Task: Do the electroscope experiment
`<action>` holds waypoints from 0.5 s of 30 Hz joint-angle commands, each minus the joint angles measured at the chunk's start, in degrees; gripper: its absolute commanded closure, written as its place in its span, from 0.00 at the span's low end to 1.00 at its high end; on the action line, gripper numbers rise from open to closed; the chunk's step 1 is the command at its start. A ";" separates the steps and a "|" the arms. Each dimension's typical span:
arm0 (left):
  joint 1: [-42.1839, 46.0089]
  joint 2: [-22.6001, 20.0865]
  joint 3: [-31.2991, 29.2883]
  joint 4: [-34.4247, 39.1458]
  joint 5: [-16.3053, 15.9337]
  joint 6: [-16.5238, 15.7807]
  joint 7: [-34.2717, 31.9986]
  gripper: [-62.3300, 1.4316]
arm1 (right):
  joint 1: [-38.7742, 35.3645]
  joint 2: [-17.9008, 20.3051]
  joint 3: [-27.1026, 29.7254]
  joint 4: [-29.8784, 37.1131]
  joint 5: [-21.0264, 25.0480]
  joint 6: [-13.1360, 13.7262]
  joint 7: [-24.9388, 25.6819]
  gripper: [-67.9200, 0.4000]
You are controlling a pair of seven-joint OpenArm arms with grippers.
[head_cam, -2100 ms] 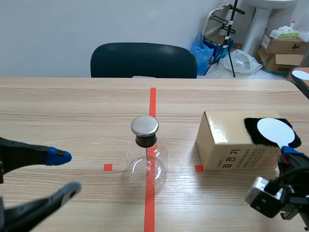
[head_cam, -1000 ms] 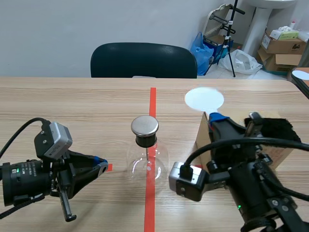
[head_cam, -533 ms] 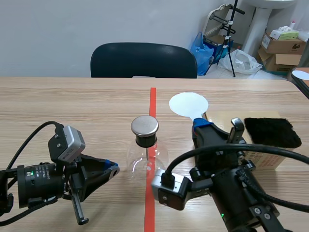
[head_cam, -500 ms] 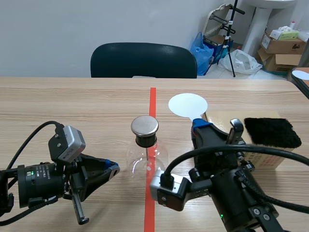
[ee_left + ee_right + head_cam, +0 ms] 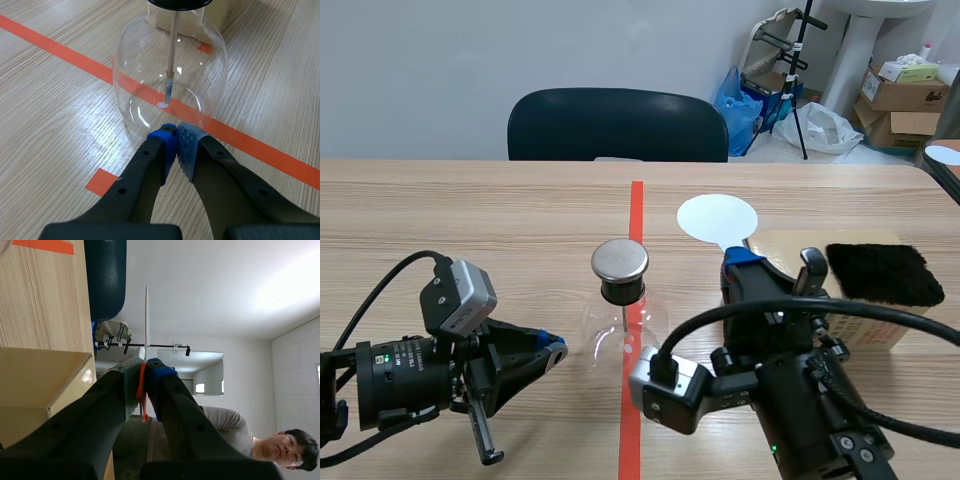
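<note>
Right gripper (image 5: 744, 268): clamped on the orange handle (image 5: 142, 385) of the white disc (image 5: 718, 218). You have lifted the disc off the black fur pad (image 5: 878, 272) on the box (image 5: 782, 243) and brought it beside the electroscope's (image 5: 625, 322) metal cap (image 5: 619, 260), raised and not touching, and it is now drawing back from the cap. Left gripper (image 5: 175, 136): fingers together on nothing, tips just short of the glass flask, which stands on the red tape line mid-table.

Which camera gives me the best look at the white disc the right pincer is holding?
The scene view: the white disc faces the camera, raised above the right pincer. The right wrist view shows it only edge-on; the left wrist view misses it.
</note>
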 commanded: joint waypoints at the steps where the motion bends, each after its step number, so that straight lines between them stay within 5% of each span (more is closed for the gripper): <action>1: -0.33 0.28 -0.11 0.81 -0.61 -0.31 -0.57 0.92 | -0.07 0.28 0.33 0.52 -0.06 -0.63 -0.83 0.98; 15: -0.17 0.24 -0.11 0.81 -0.61 -0.26 -0.59 0.92 | -0.17 0.28 0.33 0.52 -0.06 -0.63 -2.51 0.98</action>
